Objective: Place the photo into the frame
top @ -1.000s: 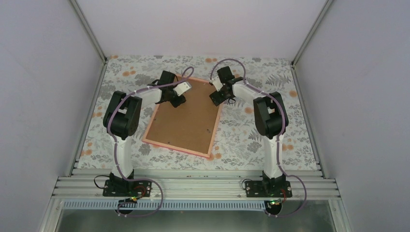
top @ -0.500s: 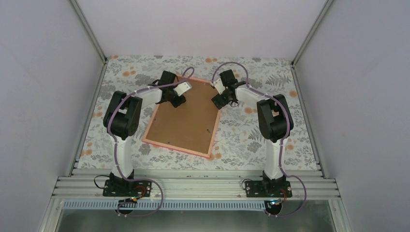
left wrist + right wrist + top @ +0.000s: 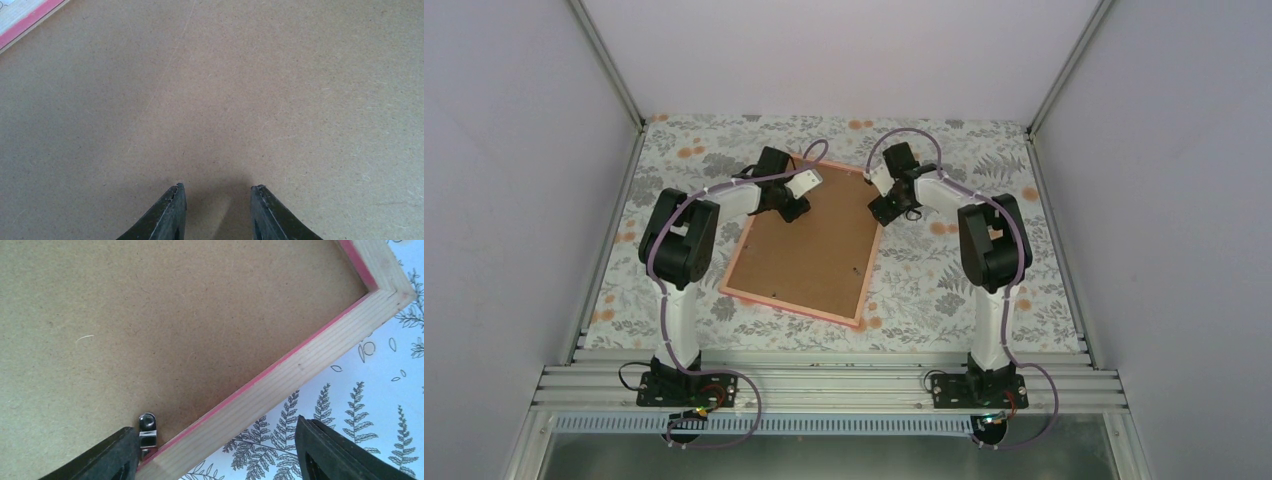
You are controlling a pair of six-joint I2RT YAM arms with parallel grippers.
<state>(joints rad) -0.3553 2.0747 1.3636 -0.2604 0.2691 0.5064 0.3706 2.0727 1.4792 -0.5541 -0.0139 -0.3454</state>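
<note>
The pink frame (image 3: 790, 305) lies face down on the table with the brown backing board (image 3: 809, 250) set in it. The photo is hidden from view. My left gripper (image 3: 792, 209) hovers over the board's far left part. In the left wrist view it (image 3: 217, 192) is open and empty just above the bare board (image 3: 240, 90). My right gripper (image 3: 887, 208) is at the frame's right rail near the far corner. In the right wrist view it (image 3: 215, 452) is open wide, straddling the wooden rail (image 3: 300, 370), with a small metal clip (image 3: 146, 427) beside its left finger.
The floral tablecloth (image 3: 964, 290) covers the table around the frame. White walls and aluminium posts (image 3: 609, 60) close in the left, right and back. The arm bases sit on a rail at the near edge (image 3: 824, 385).
My right gripper has shifted slightly right along the frame's far right corner. The left arm and the frame have not moved.
</note>
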